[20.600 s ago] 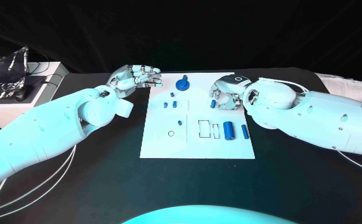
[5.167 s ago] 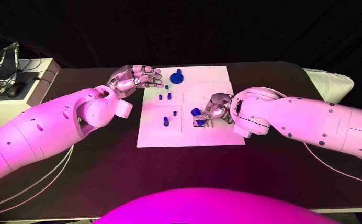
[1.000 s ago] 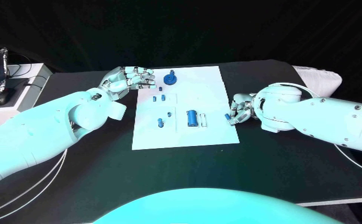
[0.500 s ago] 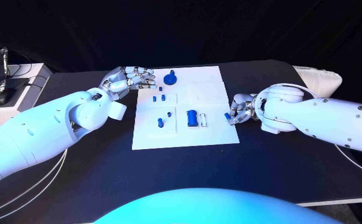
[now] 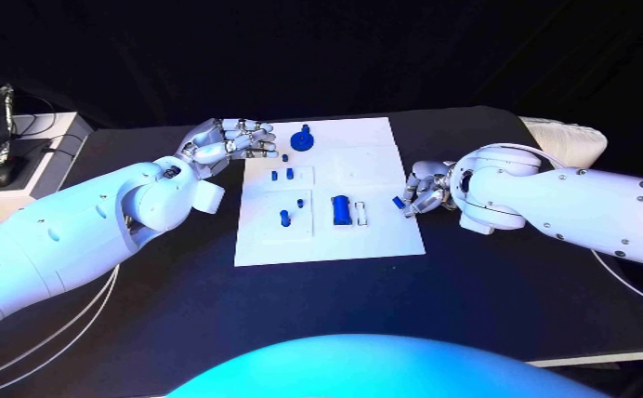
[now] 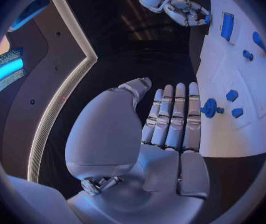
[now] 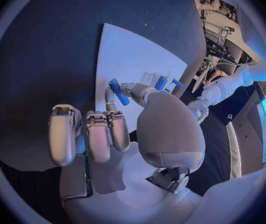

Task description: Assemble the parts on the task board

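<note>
Black table [image 5: 469, 277]: dark cloth behind it, the white task board [image 5: 328, 240] lying in the middle when I looked.
Held part: a small blue peg [image 7: 118, 91] sat pinched between the thumb and a finger of my right hand [image 5: 425, 190], just inside the board's right edge; the other fingers [image 7: 100, 137] stayed curled apart from it.
Parts on board: a blue cylinder [image 5: 342, 209] lay in the middle beside a pale slot, small pegs [image 5: 282, 175] stood further left, and a blue knob [image 5: 303, 140] sat near the far edge.
Left hand [image 5: 235, 140]: it hovered at the board's far left corner, fingers [image 6: 173, 117] straight and together, holding nothing.
Step in hand: I judged this as carrying the peg toward its seat.
Next move: I reckoned it called for bringing the peg over the board, lying flat above the free pale slot, then pressing down gently.
</note>
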You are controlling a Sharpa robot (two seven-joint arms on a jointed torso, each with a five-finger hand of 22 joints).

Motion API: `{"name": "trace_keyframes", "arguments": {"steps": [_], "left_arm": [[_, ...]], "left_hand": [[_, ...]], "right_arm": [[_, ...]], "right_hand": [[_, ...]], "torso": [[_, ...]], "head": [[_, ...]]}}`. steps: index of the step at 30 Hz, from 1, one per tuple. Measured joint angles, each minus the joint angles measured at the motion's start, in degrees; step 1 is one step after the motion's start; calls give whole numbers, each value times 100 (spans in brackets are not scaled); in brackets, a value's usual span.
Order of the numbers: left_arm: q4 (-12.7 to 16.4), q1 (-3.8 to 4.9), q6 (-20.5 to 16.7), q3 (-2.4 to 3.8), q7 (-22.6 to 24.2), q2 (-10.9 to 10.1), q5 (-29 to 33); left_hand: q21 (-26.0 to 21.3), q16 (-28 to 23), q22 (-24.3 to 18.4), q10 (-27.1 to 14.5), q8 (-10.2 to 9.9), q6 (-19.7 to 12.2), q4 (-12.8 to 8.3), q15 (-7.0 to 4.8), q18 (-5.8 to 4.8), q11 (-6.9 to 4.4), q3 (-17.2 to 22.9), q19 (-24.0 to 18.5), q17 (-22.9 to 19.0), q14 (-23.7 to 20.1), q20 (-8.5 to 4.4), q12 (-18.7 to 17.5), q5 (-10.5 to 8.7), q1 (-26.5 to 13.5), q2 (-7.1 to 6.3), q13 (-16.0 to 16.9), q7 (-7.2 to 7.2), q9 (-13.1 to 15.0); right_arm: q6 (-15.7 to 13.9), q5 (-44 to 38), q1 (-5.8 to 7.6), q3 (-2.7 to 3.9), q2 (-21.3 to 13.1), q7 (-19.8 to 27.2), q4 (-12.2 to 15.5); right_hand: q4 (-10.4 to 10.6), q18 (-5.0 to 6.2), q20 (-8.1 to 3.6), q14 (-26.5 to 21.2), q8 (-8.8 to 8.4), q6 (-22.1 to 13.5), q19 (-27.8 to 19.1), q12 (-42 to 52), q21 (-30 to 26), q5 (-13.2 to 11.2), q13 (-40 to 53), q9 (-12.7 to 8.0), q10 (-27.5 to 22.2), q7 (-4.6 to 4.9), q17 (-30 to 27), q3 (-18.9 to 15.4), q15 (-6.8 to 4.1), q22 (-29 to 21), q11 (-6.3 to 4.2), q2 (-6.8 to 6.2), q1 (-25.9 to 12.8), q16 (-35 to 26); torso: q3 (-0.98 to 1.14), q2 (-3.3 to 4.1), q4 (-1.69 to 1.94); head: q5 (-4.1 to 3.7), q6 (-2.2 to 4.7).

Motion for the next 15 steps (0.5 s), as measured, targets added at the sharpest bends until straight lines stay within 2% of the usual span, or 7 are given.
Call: {"name": "trace_keyframes", "arguments": {"steps": [15], "left_arm": [[11,0,3,0,-20,-12,0]], "left_hand": [[0,0,1,0,0,0,0,0,0,0,0,0,-1,0,0,0,0,0,0,0,0,-5]], "right_arm": [[-7,458,76,3,233,-24,87]], "right_hand": [[-87,-1,0,0,3,16,0,0,0,-79,-1,17,0,-17,0,9,0,-1,0,9,-80,0]], "torso": [[1,3,1]], "head": [[20,0]]}}
